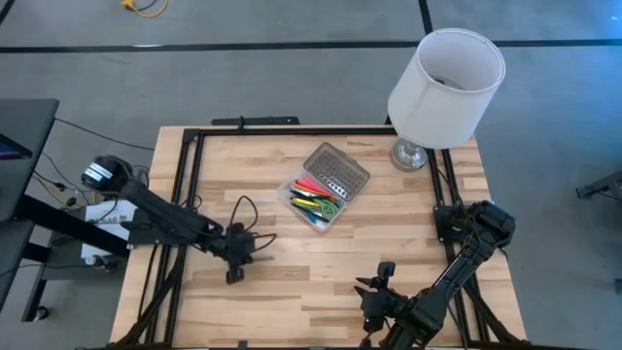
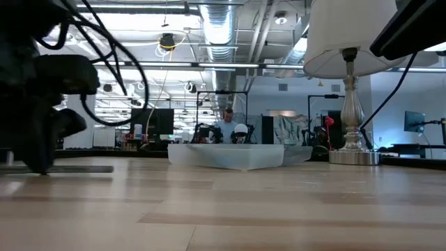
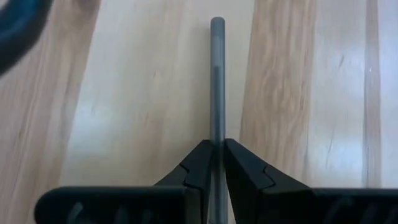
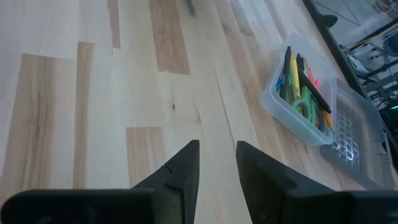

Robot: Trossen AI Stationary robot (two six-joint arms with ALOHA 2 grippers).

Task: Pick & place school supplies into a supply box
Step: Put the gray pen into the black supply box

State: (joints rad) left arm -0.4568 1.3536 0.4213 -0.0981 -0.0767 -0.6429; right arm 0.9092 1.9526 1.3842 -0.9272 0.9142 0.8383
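Note:
The clear supply box (image 1: 313, 201) sits mid-table with its dotted grey lid (image 1: 338, 171) open toward the far side. Coloured pens and green-handled scissors (image 4: 303, 102) lie inside it. One thin grey pen (image 3: 216, 74) lies apart on the wood toward the left, and shows level at table height in the low view (image 2: 83, 169). My left gripper (image 1: 233, 264) stands over it, shut on it. My right gripper (image 4: 217, 146) is open above bare wood near the near edge (image 1: 374, 290), with the box (image 4: 298, 93) farther off. My left gripper (image 3: 217, 144) pinches the grey pen's shaft (image 3: 216, 134) between its two fingertips, coming from above with the fingers across the pen. The pen's free end (image 3: 217, 23) reaches out over the wood. The pen is level at the table top; I cannot tell whether it is lifted.
A lamp with a white shade (image 1: 447, 83) and a silver base (image 1: 410, 154) stands at the far right corner. Black frame rails (image 1: 292, 130) run along the table's far and side edges. Bare wood lies between the two grippers and in front of the box.

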